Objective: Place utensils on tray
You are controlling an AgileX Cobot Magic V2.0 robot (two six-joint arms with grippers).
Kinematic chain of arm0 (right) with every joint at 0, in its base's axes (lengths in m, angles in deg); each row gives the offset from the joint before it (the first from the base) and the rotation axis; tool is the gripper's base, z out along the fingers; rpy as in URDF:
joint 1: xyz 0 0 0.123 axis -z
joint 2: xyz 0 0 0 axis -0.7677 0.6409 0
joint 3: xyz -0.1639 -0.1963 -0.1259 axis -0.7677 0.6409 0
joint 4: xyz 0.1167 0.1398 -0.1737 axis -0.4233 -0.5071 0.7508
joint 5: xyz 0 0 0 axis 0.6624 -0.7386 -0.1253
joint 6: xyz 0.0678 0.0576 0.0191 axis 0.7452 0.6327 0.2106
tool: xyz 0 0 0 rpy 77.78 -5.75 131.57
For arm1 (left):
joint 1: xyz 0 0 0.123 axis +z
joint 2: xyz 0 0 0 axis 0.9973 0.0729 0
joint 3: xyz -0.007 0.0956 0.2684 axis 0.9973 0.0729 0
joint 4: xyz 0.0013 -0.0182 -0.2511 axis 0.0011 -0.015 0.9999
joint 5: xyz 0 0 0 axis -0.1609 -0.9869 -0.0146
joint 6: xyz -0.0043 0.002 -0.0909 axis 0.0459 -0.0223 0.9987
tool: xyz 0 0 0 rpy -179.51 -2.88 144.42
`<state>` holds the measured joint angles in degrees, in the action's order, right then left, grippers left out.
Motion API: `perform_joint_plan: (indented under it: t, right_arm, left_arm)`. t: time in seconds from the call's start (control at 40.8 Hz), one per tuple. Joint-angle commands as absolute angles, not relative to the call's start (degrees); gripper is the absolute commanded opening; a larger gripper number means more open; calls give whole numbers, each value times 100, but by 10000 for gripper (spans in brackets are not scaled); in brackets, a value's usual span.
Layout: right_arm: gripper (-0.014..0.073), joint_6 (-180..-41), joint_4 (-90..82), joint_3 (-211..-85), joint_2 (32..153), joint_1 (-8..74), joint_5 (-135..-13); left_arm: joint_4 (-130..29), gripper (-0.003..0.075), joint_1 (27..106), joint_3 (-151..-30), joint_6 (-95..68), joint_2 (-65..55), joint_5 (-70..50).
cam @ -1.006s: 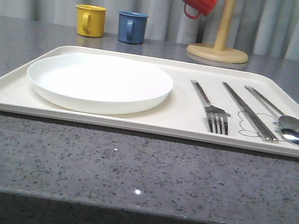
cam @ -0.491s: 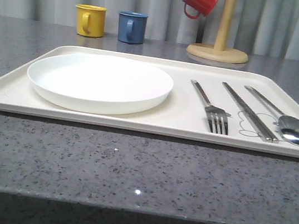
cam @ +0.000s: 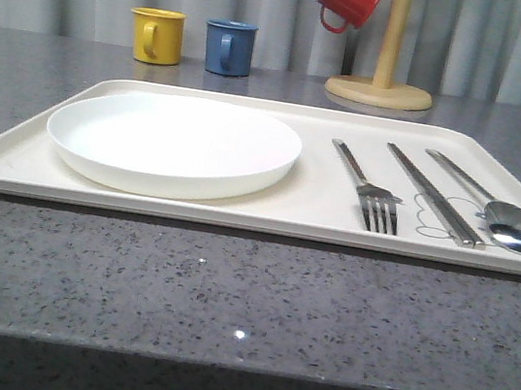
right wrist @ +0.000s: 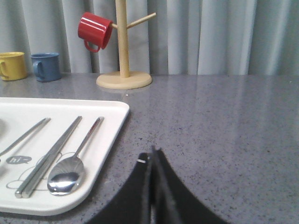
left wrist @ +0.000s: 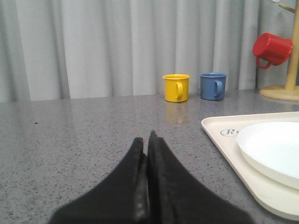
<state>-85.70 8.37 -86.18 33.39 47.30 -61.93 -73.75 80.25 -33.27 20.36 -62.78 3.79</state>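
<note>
Your left gripper (left wrist: 147, 140) and right gripper (right wrist: 152, 154) are both closed, holding nothing, over bare countertop (cam: 227, 288). Fork (cam: 371, 190), chopsticks (cam: 434, 195), spoon (cam: 493, 212) and plate (cam: 174, 143) lie on the tray (cam: 10, 163).

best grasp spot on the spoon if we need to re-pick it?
Grip the long-handled silver metal spoon mid-handle, claw descending from above and closing across the thin handle. It lies flat on the cream rectangular tray, with flat silver chopsticks close alongside, so the bowl end looks harder to pinch.
</note>
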Motion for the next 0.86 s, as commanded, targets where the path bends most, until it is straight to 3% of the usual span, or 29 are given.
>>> perform_joint_plan:
  t: [0.0,0.834]
  right_arm:
    - [-115,-8535,1019,-8605,3241,4896,-5641]
    - [-115,-8535,1149,-8605,3247,4957,-5706]
  left_arm:
    - [-7348,-20,7983,-3201,2071,-6398,858]
    - [-7348,-20,7983,-3201,2071,-6398,858]
